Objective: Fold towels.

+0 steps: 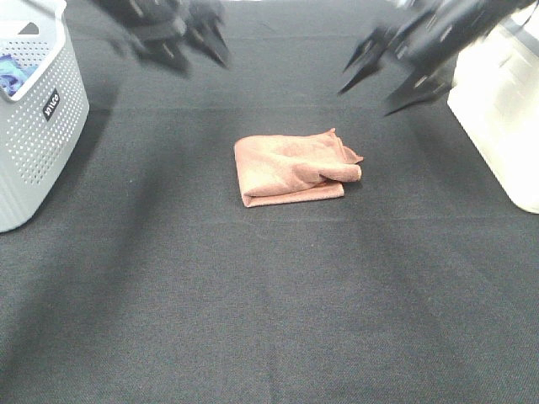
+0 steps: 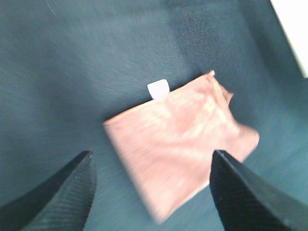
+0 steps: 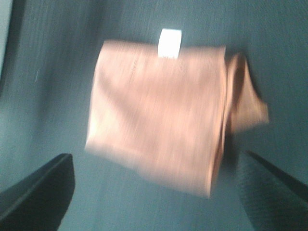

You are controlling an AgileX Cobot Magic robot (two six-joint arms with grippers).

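- Lying folded in a rough rectangle, the reddish-brown towel [image 1: 290, 168] sits mid-way across the black table [image 1: 253, 320], with a loose corner poking out on its right.
- Its white tag [image 3: 170, 43] peeks from one edge.
- The left gripper [image 1: 202, 57] and right gripper [image 1: 369, 97] hover beyond it, blurred, jaws spread and empty.
- A grey basket [image 1: 42, 126] stands far left.

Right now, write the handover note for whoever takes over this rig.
Left pincer: open, empty, raised over the table beyond the towel's far side.
Right pincer: open, empty, raised likewise.
Towel: mid-table, folded into a small rectangle, touched by neither pincer.
Done: the folds appear made.
Left: one corner flares out on the right side of the exterior view; probably tidy it.
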